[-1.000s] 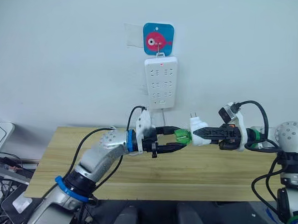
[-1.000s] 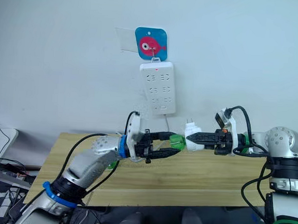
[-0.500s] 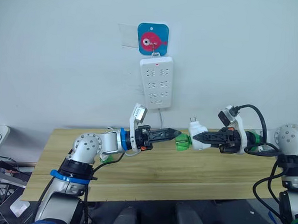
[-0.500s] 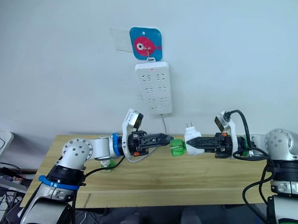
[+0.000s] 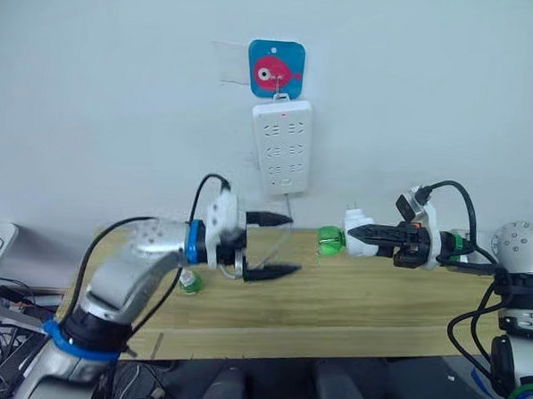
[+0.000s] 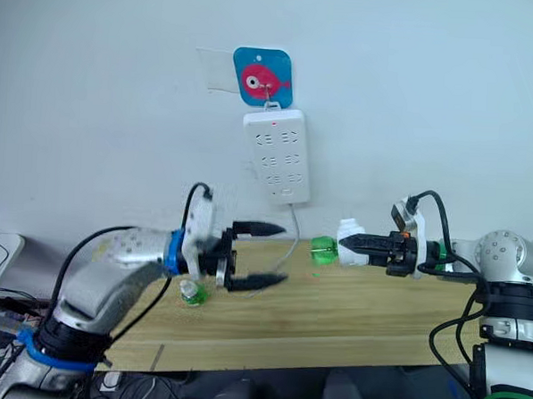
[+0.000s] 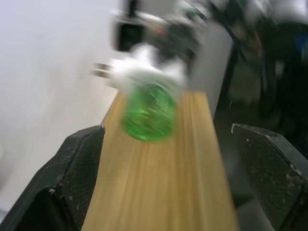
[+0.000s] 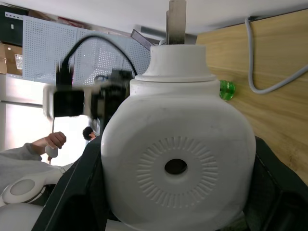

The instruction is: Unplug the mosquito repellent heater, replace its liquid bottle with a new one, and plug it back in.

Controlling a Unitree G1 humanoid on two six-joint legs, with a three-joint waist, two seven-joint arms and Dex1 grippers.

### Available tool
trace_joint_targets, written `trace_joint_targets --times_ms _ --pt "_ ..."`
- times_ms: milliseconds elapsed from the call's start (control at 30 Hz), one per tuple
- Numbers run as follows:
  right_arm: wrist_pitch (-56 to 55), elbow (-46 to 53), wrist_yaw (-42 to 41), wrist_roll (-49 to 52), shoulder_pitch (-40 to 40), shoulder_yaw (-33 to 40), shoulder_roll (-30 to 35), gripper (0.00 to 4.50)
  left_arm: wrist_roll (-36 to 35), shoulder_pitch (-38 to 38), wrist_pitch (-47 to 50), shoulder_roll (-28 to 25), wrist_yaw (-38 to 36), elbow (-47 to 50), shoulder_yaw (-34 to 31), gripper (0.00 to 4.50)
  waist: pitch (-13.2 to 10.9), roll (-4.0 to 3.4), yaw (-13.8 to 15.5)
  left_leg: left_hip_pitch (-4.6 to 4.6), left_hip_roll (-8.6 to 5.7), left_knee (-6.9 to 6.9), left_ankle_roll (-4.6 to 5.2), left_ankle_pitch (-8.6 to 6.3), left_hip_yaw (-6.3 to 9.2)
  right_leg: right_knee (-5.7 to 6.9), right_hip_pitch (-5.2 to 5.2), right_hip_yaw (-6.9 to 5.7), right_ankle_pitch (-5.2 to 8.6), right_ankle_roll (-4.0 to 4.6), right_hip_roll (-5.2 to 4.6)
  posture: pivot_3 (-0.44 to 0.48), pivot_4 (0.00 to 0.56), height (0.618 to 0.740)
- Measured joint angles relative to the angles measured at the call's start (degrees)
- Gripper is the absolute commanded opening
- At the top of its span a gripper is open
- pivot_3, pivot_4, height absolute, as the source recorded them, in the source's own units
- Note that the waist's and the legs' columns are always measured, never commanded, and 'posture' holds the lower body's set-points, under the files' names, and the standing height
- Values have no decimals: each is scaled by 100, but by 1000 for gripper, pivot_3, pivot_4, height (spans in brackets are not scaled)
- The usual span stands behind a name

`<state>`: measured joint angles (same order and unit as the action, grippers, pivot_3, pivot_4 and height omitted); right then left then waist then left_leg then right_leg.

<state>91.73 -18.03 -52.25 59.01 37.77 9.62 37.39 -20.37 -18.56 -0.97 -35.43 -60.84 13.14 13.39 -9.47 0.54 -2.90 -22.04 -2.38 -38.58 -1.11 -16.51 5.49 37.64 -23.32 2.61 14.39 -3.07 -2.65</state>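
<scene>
Mosquito repellent heater [image 5: 358,239], unplugged, clamped mid-air over the table [image 5: 350,302] by right gripper [image 5: 354,232], green bottle [image 5: 329,242] attached; left gripper [image 5: 280,246] spread, empty; likely light, rigid, smooth plastic—grip bottle body.

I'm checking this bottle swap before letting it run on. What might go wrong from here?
The green bottle on the mosquito repellent heater hangs in mid-air, held only by the right gripper clamped on the heater; if it is loosely seated, it may drop onto the table.

The left gripper is open and off the bottle, so nothing supports it.

A second green bottle sits on the table near the left arm; a sweep might knock it.
</scene>
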Motion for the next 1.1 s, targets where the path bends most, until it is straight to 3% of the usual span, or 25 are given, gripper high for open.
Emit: trace_joint_targets --times_ms 100,200,367,600,967,1100 --pt "30 0 34 19 16 27 -47 2978 1377 -161 -2359 399 523 -902 -21 4466 0 0 99 1 -1 -2 1 0 -1 -2 2 -8 -4 5 -18 -60 161 740" --pt "32 -5 139 90 68 33 -139 2978 2301 -337 -3950 721 1040 -1695 -2 4466 0 0 122 -1 -13 -5 3 0 -5 0 2 -10 -7 0 -32 -65 158 740" --pt "33 -22 360 456 145 32 -188 2978 3381 -698 -5334 1166 1958 -2528 93 4466 0 0 117 -8 -16 -12 8 -3 -3 -1 1 -12 -10 -7 -35 -74 154 740" --pt "33 -19 653 919 134 27 -177 2978 4277 -1095 -5960 1314 2973 -3230 92 4466 0 0 99 -7 -15 -16 9 -2 -2 15 -1 -14 -10 -9 -30 -85 149 740" --pt "33 19 1037 1418 95 -23 -163 2978 4606 -1280 -6163 1268 3563 -3569 310 4466 0 0 91 -6 -14 -17 9 -1 1 20 -1 -16 -10 -9 -13 -87 150 740" --pt "32 28 1129 1433 89 -24 -163 2978 4618 -1334 -6188 1264 3658 -3572 386 3594 0 0 90 -6 -14 -17 9 -1 0 21 -1 -15 -10 -9 -12 -87 150 740"
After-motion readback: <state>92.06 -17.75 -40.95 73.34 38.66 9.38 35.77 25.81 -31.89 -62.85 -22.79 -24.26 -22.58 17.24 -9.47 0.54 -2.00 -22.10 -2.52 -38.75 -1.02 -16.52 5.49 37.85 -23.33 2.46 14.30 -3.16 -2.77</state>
